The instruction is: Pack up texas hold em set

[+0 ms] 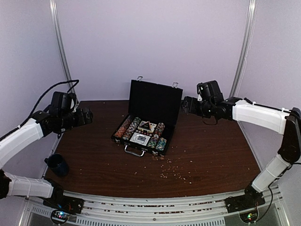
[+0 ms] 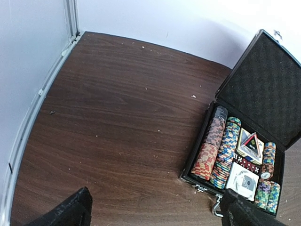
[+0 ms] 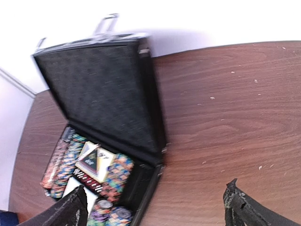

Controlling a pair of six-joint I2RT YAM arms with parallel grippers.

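Observation:
The texas hold em set is a black case [image 1: 165, 134] standing open in the middle of the brown table, its lid [image 1: 155, 101] upright at the back. Rows of multicoloured chips [image 2: 225, 146], a card deck box [image 2: 249, 143] and a white card [image 2: 242, 181] fill the base. A silver handle [image 1: 134, 151] faces the near edge. My left gripper [image 1: 87, 116] hovers left of the case, open and empty, with the case at the right of its wrist view [image 2: 157, 216]. My right gripper [image 1: 184, 106] hangs open and empty beside the lid's right edge [image 3: 155, 212].
A dark blue mug [image 1: 59, 165] stands near the table's left front corner. Crumbs [image 1: 171, 172] are scattered on the wood in front of the case. White walls and metal posts [image 1: 59, 42] close in the back and sides.

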